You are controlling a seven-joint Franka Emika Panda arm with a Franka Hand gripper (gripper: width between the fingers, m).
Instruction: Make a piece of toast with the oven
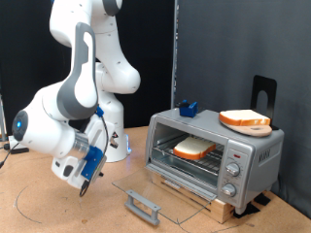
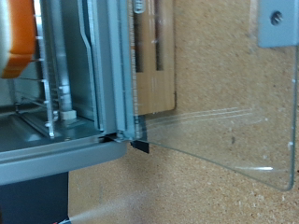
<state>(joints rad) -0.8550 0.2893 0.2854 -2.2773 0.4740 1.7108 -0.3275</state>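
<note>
The piece of toast [image 1: 195,148] lies on the wire rack [image 1: 199,155] inside the oven [image 1: 216,150], whose glass door [image 1: 155,192] hangs fully open, folded down flat toward the exterior view's bottom left with its grey bar handle [image 1: 142,205] at the outer edge. The gripper [image 1: 86,184] hangs well apart from the bread, off to the exterior view's left of the oven and low over the cork-coloured table [image 1: 58,209], just beyond the left edge of the lowered door; whether its fingers are spread or closed cannot be told from either view, and nothing shows between them. On the oven's roof rests a pale pinkish-beige plate [image 1: 245,120] carrying a second slice [image 1: 249,118], with a small blue object [image 1: 188,108] near the roof's back-left corner. The knobs [image 1: 231,172] sit on the right panel of the oven front. In the wrist view the oven's left frame and rack rails [image 2: 58,89] fill one side, the clear door pane [image 2: 220,140] stretches away from the hinge [image 2: 138,145], and bare cork board [image 2: 206,56] lies around it. Between the gripper and the oven mouth, the open door covers the table.
</note>
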